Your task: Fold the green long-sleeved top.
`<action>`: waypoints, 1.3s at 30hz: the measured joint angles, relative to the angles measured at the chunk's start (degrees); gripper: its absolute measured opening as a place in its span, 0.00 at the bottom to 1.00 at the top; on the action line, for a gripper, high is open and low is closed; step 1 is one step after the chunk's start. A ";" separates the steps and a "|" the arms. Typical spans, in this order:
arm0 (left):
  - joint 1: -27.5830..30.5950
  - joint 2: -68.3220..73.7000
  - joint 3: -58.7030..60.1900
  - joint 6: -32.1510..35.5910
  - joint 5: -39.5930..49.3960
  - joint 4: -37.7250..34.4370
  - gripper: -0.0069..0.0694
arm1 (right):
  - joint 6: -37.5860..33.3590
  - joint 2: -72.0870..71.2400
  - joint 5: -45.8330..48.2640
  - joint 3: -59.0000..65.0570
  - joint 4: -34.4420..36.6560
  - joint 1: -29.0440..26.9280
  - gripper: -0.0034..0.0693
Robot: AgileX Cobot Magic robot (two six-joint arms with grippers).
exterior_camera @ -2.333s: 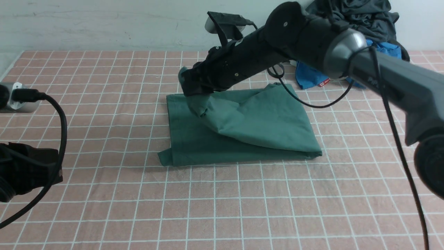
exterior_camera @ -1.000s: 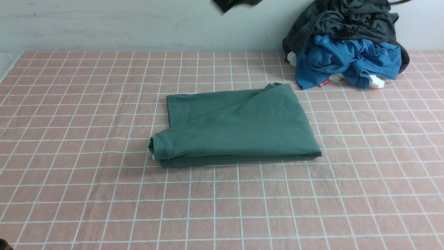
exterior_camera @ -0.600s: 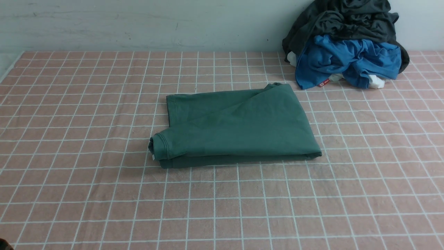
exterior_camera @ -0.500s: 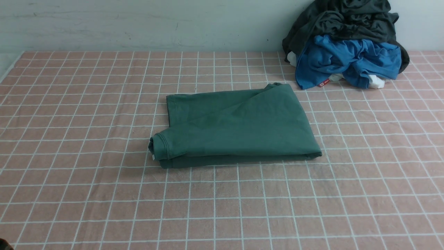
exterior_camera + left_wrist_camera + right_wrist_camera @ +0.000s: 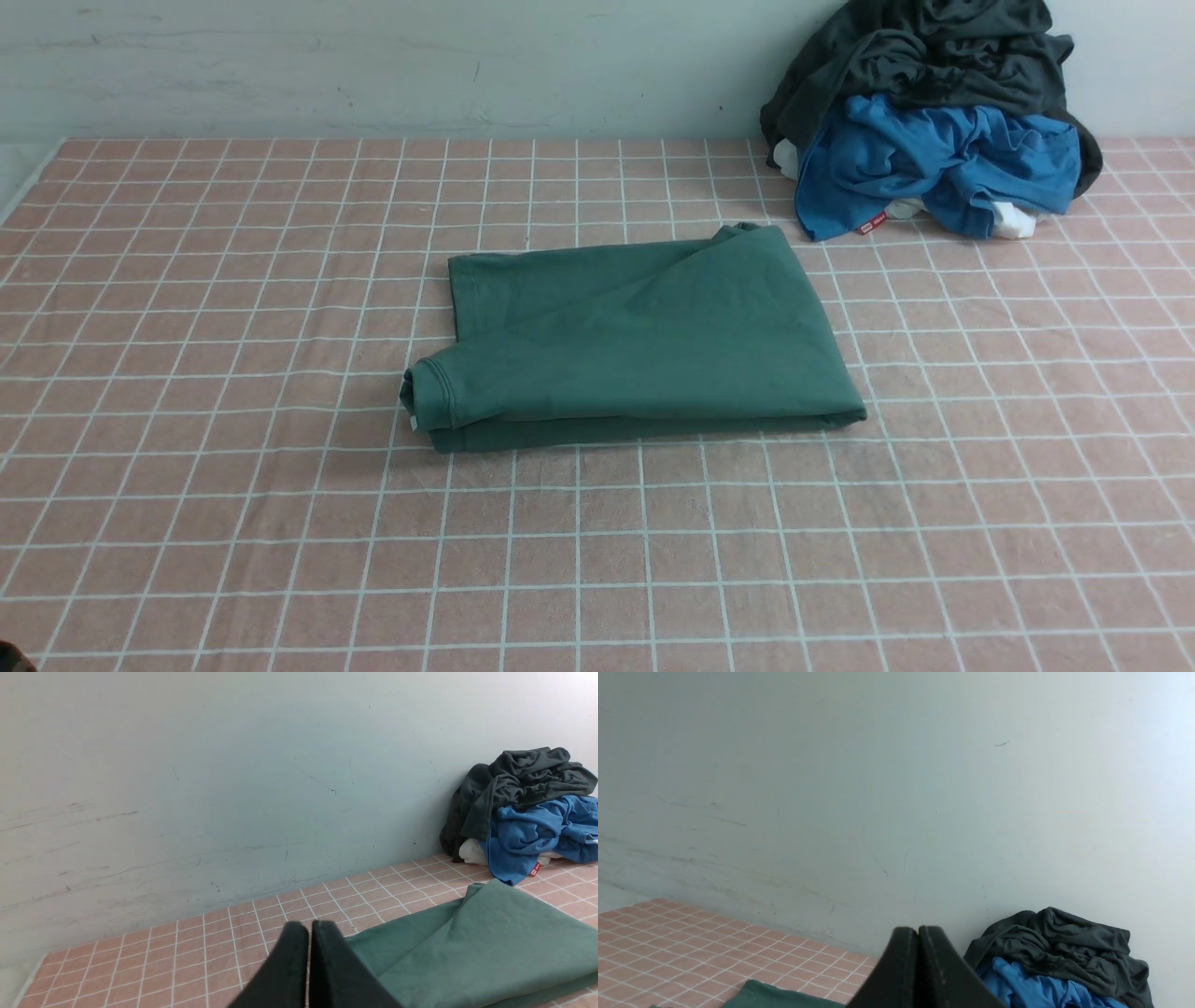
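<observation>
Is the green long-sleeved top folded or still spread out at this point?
Folded. The green long-sleeved top lies as a compact layered rectangle on the checked tablecloth, a cuffed sleeve end at its left edge, nothing touching it.

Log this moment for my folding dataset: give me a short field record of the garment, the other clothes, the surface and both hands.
garment: green long-sleeved top, folded into a flat rectangle, cuff at its near left corner
location: middle of the pink checked cloth
other clothes: dark grey garment heaped on a blue garment, far right against the wall
left hand: shut, empty, raised off the top
right hand: shut, empty, raised
front view: no arms visible
</observation>
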 joint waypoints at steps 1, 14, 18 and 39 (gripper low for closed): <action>0.00 0.00 0.00 0.00 0.00 0.00 0.09 | -0.07 -1.75 0.61 0.69 -0.07 0.00 0.03; 0.00 0.00 0.00 0.00 0.00 0.00 0.09 | -0.19 -6.42 19.46 7.90 -7.86 -1.72 0.03; 0.00 0.00 0.00 0.00 0.00 0.00 0.09 | 1.43 -7.39 18.63 11.95 -7.43 -6.55 0.03; 0.00 -0.06 0.04 0.00 0.00 0.00 0.09 | 20.43 -7.37 15.15 17.64 -6.82 -17.75 0.03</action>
